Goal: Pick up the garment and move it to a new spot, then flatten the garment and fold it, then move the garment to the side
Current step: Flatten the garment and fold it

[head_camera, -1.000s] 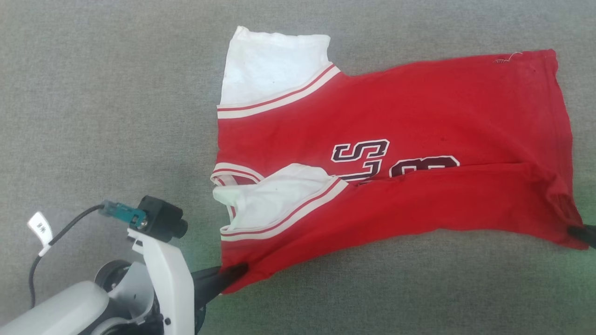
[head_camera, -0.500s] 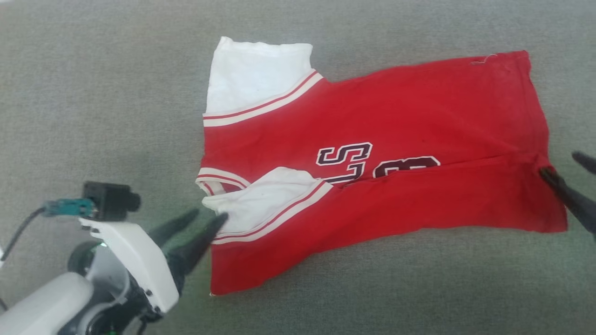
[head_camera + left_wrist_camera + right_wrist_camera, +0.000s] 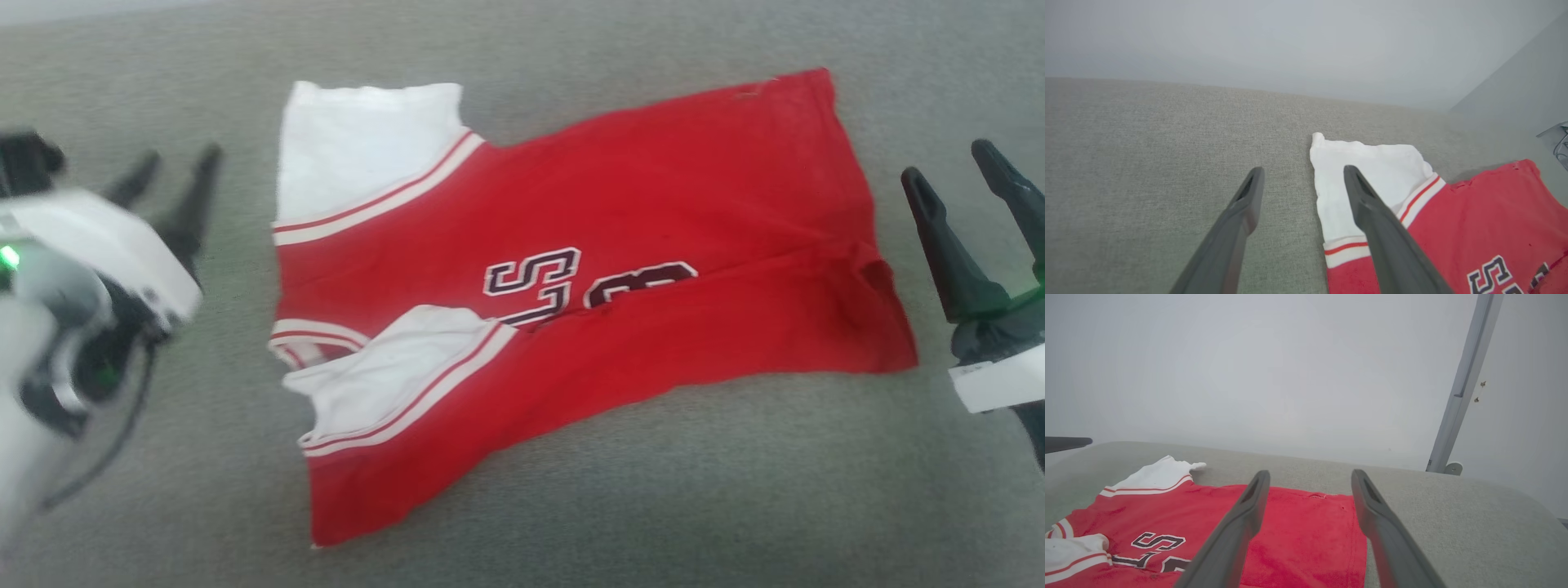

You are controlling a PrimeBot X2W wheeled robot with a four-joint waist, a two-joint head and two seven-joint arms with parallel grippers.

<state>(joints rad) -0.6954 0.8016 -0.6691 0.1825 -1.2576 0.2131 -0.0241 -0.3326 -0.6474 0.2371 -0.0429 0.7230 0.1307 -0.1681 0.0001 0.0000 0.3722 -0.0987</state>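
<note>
The left claw (image 3: 181,157) and right claw (image 3: 947,163) are wide, empty, the shirt (image 3: 653,196) between them. Better pinch both far corners low, together, for an even fold.

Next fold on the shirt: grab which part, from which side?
I'd take the far edge of the shirt at both ends: left gripper on the white far sleeve from the left, right gripper on the far hem corner from the right. The near side lies folded over the middle; the far side lies flat, corners exposed, and both sets of fingers stand open off those ends.
</note>
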